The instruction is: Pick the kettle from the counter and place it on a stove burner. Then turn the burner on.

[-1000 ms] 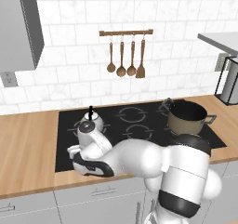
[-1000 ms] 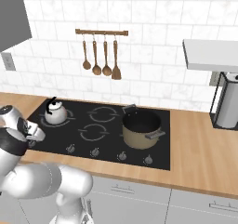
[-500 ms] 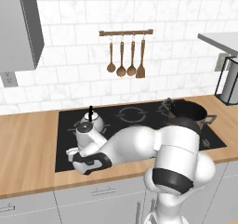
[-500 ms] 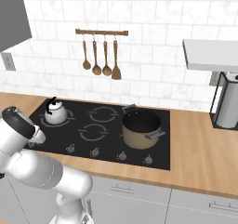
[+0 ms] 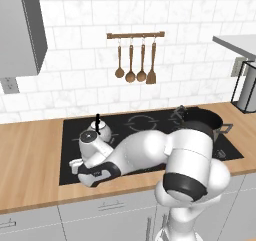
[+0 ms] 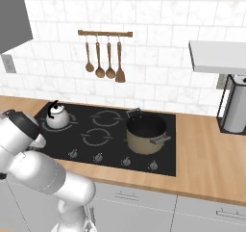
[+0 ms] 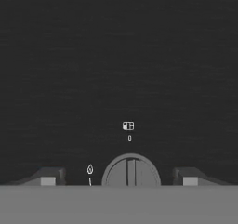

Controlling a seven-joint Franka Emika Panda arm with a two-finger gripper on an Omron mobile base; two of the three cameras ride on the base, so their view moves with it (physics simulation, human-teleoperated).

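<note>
kettle: the small silvery kettle (image 6: 57, 118) with its black arched handle sits on the back-left burner of the black stove (image 6: 115, 144), its handle at about 12 o'clock of its rounded body; in the left base view the kettle (image 5: 96, 135) is partly covered by the arm.
burner: a white ring under the kettle marks its burner; three more rings lie on the glass toward 3 o'clock and 5 o'clock of it.
gripper: the gripper (image 7: 121, 181) hangs low over the front-left edge of the stove, at about 6 o'clock of the kettle; its two dark fingertips (image 7: 48, 177) stand wide apart, holding nothing.
knob: a round grey knob (image 7: 131, 171) with a raised bar across it lies between the fingertips, apart from both; a small flame mark is at its 9 o'clock, a burner icon and a zero at its 12 o'clock.
other knobs: a row of small knobs (image 6: 99, 157) runs along the stove's front edge.
pot: a large brass-coloured two-handled pot (image 6: 145, 133) stands on the right side of the stove, at about 4 o'clock of the kettle and well apart from it.
surface: the light brown wooden surface (image 6: 209, 154) surrounds the stove.
wall: wooden utensils (image 6: 103, 62) hang from a rail on the white tiled wall, at about 1 o'clock of the kettle.
</note>
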